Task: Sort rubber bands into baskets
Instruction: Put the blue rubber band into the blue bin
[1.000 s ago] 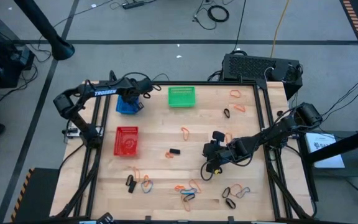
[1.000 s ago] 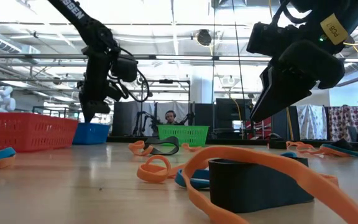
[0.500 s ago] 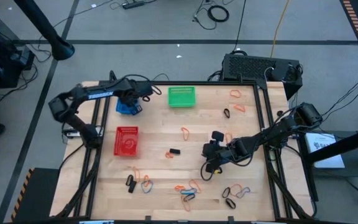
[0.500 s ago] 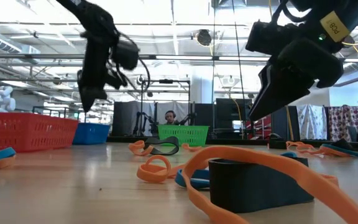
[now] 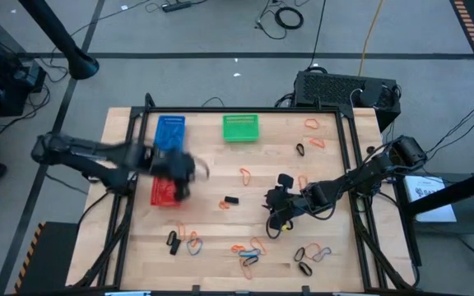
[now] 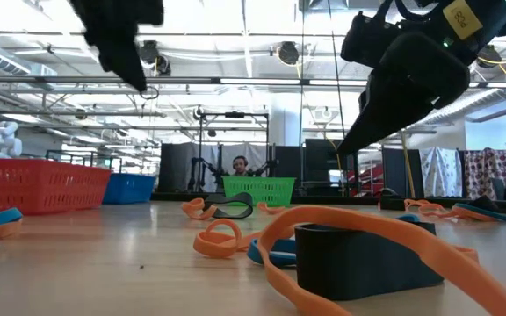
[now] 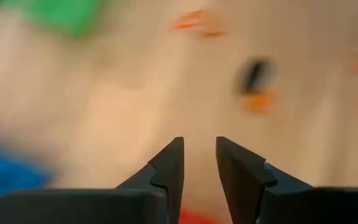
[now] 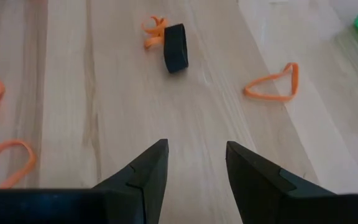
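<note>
arms: dark, jointed | fingers [image 8: 148, 177]: black, tapered (wedge tips) | yellow sticker, blk txt

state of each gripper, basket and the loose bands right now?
Left gripper: open, empty, over red mesh plastic basket.
Right gripper: open, empty, above bare wood.
Blue mesh plastic basket: upright.
Green mesh plastic basket: upright.
Thin rubber bands: loose on table.
</note>
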Robot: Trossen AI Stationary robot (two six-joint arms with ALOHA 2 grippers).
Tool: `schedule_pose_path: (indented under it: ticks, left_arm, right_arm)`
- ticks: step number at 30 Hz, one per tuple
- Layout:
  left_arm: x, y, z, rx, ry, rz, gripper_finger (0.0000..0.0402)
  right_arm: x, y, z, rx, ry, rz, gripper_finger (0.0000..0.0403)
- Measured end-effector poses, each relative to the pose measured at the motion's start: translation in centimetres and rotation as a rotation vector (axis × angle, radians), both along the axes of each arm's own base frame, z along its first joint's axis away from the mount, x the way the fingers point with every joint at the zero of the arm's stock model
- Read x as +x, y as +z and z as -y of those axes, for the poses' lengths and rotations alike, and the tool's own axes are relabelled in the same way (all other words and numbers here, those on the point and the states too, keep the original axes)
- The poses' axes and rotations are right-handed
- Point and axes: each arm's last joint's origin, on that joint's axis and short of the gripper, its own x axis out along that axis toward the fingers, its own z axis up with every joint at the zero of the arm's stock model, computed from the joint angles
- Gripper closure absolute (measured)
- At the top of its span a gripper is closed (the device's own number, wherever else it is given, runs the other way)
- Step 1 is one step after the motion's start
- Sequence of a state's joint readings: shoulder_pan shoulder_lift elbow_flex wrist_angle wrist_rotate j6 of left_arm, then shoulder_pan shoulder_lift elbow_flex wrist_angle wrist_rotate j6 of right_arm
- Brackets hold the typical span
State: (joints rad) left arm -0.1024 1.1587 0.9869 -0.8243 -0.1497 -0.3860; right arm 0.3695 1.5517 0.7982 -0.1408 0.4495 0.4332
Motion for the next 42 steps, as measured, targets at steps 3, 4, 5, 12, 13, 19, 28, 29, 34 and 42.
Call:
schedule_pose_path:
  ticks: [3, 4, 5, 12, 13, 19, 28, 29, 34, 42]
  left_arm:
    - [0.4, -1.4, 4.6, -0.039, -0.177, 0.111, 0.0302]
    - [0.6, -2.0, 6.0, -0.048, -0.240, 0.147, 0.0302]
    - [0.7, -2.8, 7.4, -0.049, -0.307, 0.177, 0.0302]
    - [2.6, -8.7, 14.6, -0.041, -0.572, 0.257, 0.0302]
    - [3.0, -9.6, 15.3, -0.033, -0.593, 0.242, 0.0302]
    - [4.1, -13.2, 17.0, -0.022, -0.744, 0.115, 0.0302]
    - [4.6, -13.0, 15.6, -0.094, -0.588, 0.063, 0.0302]
    - [4.5, -13.0, 15.3, -0.120, -0.542, 0.037, 0.0302]
    - [3.8, -13.2, 14.9, -0.288, -0.471, -0.111, 0.0302]
    - [2.7, -13.2, 16.4, -0.328, -0.522, -0.139, 0.0302]
  right_arm:
    - [0.1, 0.1, 0.0, 0.003, 0.000, 0.008, 0.0248]
    - [0.1, 0.1, 0.0, 0.003, 0.000, 0.008, 0.0248]
    - [0.1, 0.1, 0.0, 0.004, 0.000, 0.009, 0.0248]
    - [0.1, 0.1, 0.2, 0.002, -0.007, 0.012, 0.0248]
    - [0.2, 0.1, 0.2, 0.000, -0.009, 0.011, 0.0248]
    - [0.4, 0.1, 0.7, -0.006, -0.022, 0.012, 0.0248]
    - [0.5, 0.1, 1.1, -0.020, -0.020, 0.011, 0.0248]
    - [0.5, 0.1, 1.1, -0.020, -0.020, 0.010, 0.0248]
    - [0.5, 0.1, 1.1, -0.020, -0.020, 0.010, 0.0248]
    - [0.5, 0.1, 1.1, -0.017, -0.022, 0.011, 0.0248]
